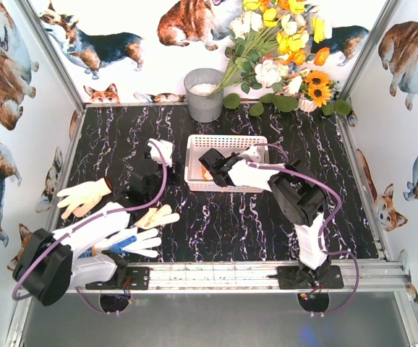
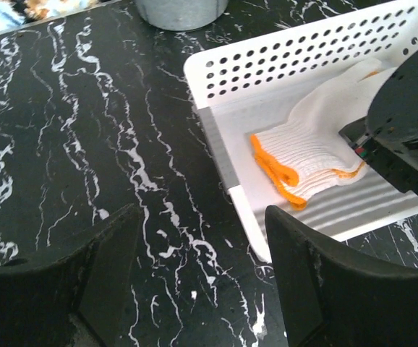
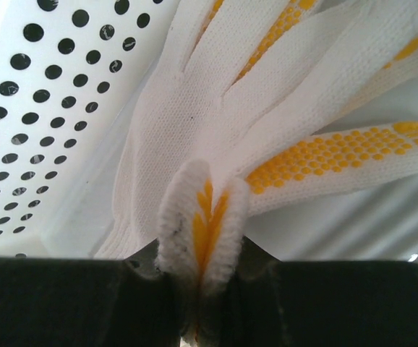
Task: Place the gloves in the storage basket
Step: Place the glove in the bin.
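I have the right jaws clamped on a fold of a yellow-dotted glove [image 3: 187, 123] lying inside the storage basket [image 3: 21, 155]; the left jaws stand apart over the worktop [image 2: 64, 130] just beside it.

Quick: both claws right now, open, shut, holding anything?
Left claw: open, empty.
Right claw: shut on a yellow-dotted glove inside the storage basket.

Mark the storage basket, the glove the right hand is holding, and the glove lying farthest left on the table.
storage basket [image 2: 303, 58], left wrist view, perforated wall.
held glove [image 3: 202, 217], right wrist view, pinched fold.
far-left glove [image 1: 84, 196], top view, palm.
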Available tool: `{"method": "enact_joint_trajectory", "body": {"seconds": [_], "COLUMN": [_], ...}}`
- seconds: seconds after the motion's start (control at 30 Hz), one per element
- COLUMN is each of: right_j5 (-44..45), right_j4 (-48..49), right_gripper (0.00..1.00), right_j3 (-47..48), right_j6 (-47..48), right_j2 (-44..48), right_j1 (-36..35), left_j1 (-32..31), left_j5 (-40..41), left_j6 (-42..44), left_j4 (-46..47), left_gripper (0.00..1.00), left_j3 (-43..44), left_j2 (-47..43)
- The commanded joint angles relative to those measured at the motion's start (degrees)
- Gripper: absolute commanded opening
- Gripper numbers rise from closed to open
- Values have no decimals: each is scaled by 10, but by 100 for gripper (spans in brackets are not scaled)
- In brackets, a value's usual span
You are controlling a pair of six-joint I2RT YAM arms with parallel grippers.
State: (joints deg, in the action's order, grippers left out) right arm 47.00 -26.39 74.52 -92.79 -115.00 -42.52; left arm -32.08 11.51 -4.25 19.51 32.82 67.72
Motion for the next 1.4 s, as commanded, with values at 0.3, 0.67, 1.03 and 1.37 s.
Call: {"method": "enact_joint_trajectory", "body": {"seconds": [0.3,0.67,1.03,1.37], "right_j5": [23,-4,-39,-118], "right_j4": [-5,-14,-49,-59], "right_gripper": [0,38,68,75], "right_j3": [80,69,22,-22], "right_j6": [-51,-39,-3,131], "right_j2": [-45,-25,48,116], "right_j1": [21,22,21,26], "left_j1": [25,25,25,25], "left_j5": [16,15,20,5], "left_j6": [-46,-49,-48,-69], "left_j4": [-42,-55,-61,-134], "left_gripper": [65,65,66,67], "left_j3": [-31,-36,-37,-9], "left_j2": [-68,-82,-102,-151]}}
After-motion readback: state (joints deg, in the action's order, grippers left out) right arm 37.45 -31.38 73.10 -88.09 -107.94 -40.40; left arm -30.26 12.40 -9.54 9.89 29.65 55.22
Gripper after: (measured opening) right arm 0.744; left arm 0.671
